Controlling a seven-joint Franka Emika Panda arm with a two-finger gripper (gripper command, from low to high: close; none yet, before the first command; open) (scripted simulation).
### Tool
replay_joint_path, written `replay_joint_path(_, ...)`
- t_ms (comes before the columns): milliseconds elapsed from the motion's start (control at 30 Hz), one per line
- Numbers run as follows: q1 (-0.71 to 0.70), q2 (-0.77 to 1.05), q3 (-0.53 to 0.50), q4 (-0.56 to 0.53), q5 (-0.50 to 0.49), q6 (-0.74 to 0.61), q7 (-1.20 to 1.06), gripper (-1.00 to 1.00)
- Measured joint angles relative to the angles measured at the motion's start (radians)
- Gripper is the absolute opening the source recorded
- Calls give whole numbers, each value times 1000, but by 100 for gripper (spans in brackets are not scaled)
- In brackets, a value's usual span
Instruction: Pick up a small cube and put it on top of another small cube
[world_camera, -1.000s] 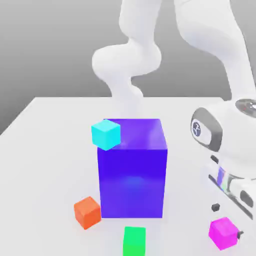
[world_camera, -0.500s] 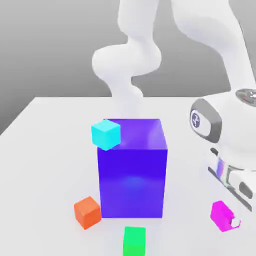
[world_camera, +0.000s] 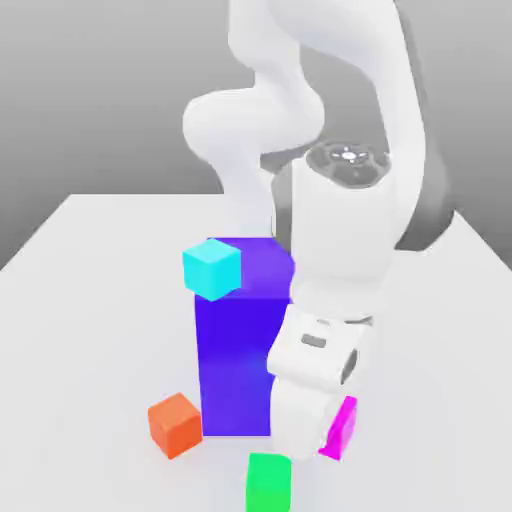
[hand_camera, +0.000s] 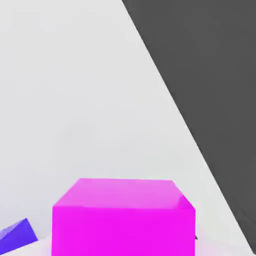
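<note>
The big blue-violet block (world_camera: 232, 360) looks glossy and smooth, the small magenta cube (hand_camera: 122, 220) matt plastic.

A big block (world_camera: 235, 350) is set mid-desk (world_camera: 90, 300). A cube (world_camera: 212, 268) is seen at its upper corner on the exterior view's left. Another cube (world_camera: 175, 424) lies beside its base on that side, a third (world_camera: 269, 482) before it. The small cube (world_camera: 340, 430) is placed right of the block, behind the hand (world_camera: 310, 385).

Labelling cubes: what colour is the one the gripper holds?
Magenta-pink cube; clearest in the hand view.
</note>
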Motion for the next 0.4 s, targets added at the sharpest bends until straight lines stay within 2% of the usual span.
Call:
replay_joint_path(67, -14, -11, -26, -9, -4, -2, 67, -100)
replay_joint_path(200, -54, 99, 15, -3, 94, 93, 23, -100)
replay_joint_path(233, -67, 134, 33, 0, 126, 122, 2, 100)
replay_joint_path(400, -67, 134, 33, 0, 126, 122, 2, 100)
